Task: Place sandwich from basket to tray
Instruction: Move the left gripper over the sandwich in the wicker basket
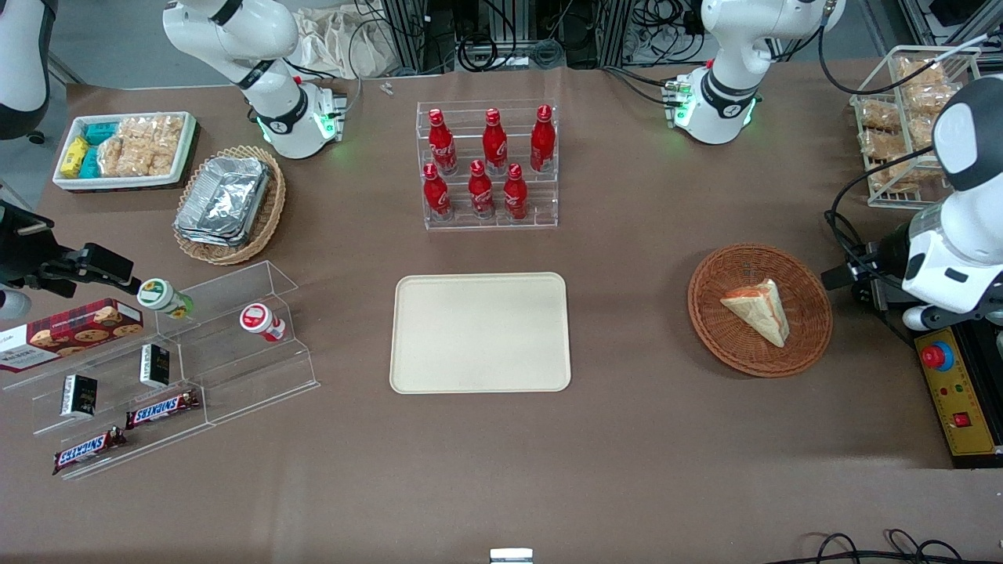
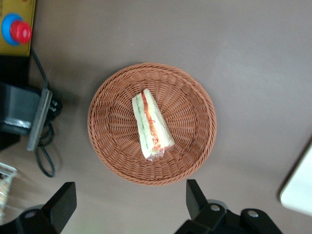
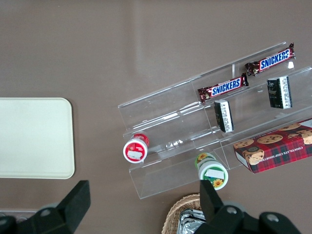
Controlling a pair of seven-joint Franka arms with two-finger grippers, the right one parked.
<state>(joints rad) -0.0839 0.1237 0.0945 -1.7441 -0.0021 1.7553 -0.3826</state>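
Here, the sandwich lies on its side in the round reddish-brown basket, roughly at the basket's centre, with its red-orange and green filling edge exposed to the wrist camera. The basket rests on the brown table toward the working arm's end, well apart from the cream tray, which sits flat near the middle of the table and carries nothing. The gripper hangs high above the table, roughly over the basket, its two black fingers spread wide and holding nothing; neither finger touches the basket or the sandwich. Farther from the front camera than the tray stands a clear rack of six red bottles. Toward the parked arm's end are a tan oval basket of foil containers, a white tray of packaged snacks and a stepped clear display holding Snickers bars and a cookie box. A yellow control box with a red button lies beside the basket.
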